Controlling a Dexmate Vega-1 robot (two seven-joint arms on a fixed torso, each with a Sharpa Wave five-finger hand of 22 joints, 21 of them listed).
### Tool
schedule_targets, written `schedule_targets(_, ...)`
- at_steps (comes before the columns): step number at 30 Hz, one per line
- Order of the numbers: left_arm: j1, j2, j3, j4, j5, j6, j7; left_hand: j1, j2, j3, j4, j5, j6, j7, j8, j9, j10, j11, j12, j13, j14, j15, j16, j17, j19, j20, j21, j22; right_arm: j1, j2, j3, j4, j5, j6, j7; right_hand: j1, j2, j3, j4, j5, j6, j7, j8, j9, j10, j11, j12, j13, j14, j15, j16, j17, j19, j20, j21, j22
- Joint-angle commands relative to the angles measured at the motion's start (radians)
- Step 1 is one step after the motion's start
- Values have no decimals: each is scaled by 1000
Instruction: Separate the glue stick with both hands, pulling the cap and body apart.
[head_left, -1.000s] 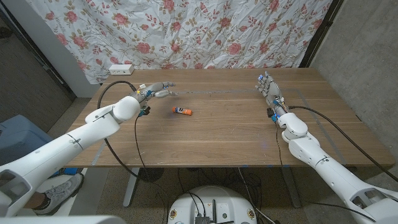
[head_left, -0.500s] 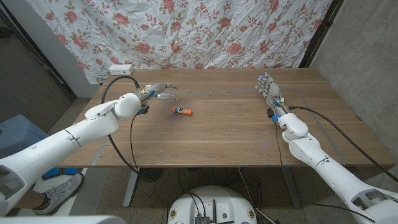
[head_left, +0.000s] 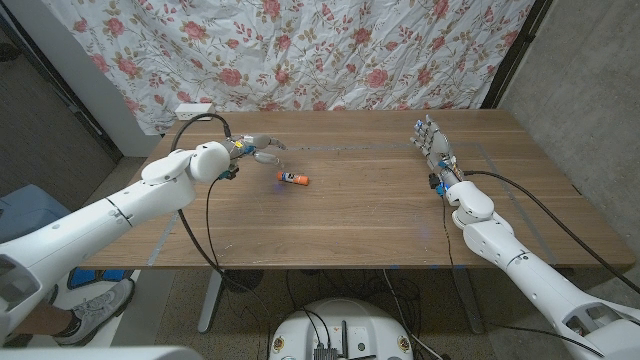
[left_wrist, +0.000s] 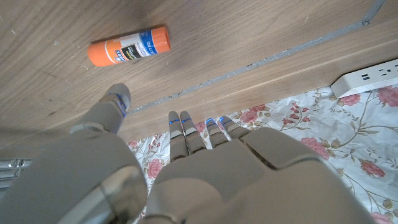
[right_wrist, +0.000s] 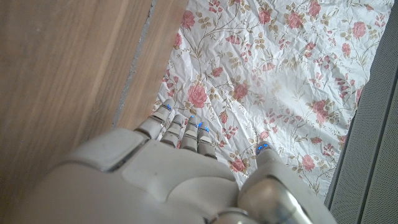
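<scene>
Glue stick (head_left: 293, 179), orange with its cap on, lies on its side on the counter (head_left: 350, 215) left of the middle, toward the far edge. Just beyond it the left hand (head_left: 258, 148) hovers with fingers spread, holding nothing. By the far right corner the right hand (head_left: 430, 138) is held level, fingers apart and empty. A white power strip (head_left: 195, 111) sits past the far left corner before the floral cloth (head_left: 330, 50).

Bare wood lies all around the small orange glue stick (head_left: 293, 179), with nothing between it and the white left hand (head_left: 257, 146) just behind it. The wide stretch of wooden table (head_left: 360, 215) towards the white right hand (head_left: 430, 139) is unobstructed too. A white power strip (head_left: 194, 111) sits beyond the far left corner, before the floral cloth backdrop (head_left: 330, 50).
</scene>
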Motion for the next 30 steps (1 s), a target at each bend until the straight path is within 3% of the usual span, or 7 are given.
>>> schedule_targets(1, -59, -19, 58, -16, 162, 42, -119, 20, -9, -7, 0, 1, -2, -28, -2, 4, 4, -9, -5, 1, -12, -60, 6, 2, -16, 7, 4, 4, 9, 7, -1, 11, -7, -1, -12, -1, 18, 7, -6, -3, 10, 4, 5, 5, 3, 1, 6, 1, -5, 0, 9, -1, -5, 0, 5, 4)
schedule_targets(14, -78, -58, 96, -26, 308, 75, -196, 63, -22, -18, 3, 2, 18, -83, 0, 5, 26, 4, -3, 2, -26, -46, 8, 3, -55, 51, 6, 4, 3, 6, 6, 7, -9, 6, -25, 0, 19, 9, -11, -5, 15, 6, 6, 5, -1, 10, 5, 1, -5, 10, 11, -3, -6, 3, 6, 4)
schedule_targets(23, -89, -82, 127, -22, 412, 70, -252, 77, -24, -23, 4, 3, 27, -74, 1, 5, 46, -6, 0, 2, -25, -49, 10, 3, -56, 62, 9, 4, -5, -1, 10, -6, -9, 0, -33, 0, 19, 10, -13, -6, 16, 5, 6, 5, 0, 11, 5, 1, -6, 12, 12, -4, -7, 7, 6, 4)
schedule_targets(30, -65, -101, 123, -27, 456, 80, -241, 89, -24, -25, 3, 4, 29, -70, 0, 5, 62, -12, 3, 2, -17, -50, 13, 3, -49, 71, 13, 4, -8, -1, 13, -8, -5, 1, -32, -1, 20, 11, -14, -6, 18, 4, 6, 5, 1, 10, 5, 1, -8, 15, 12, -5, -8, 7, 6, 4)
